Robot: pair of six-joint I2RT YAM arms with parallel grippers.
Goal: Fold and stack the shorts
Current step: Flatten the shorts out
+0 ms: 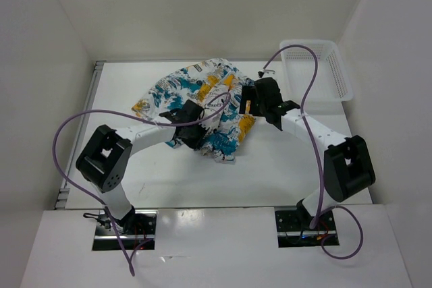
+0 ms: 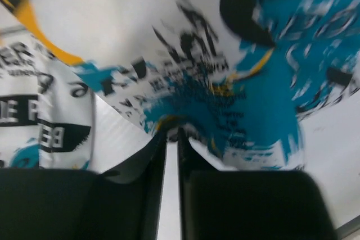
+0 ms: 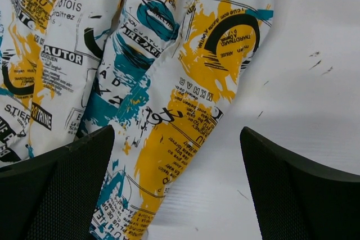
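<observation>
left jaws pinching shorts [image 2: 225, 99], print blurred

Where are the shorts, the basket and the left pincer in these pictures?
shorts [image 1: 192, 85]: top view, printed upper-left part.
basket [image 1: 327, 75]: top view, bare mesh floor.
left pincer [image 2: 172, 132]: left wrist view, midway between fingertips.
</observation>
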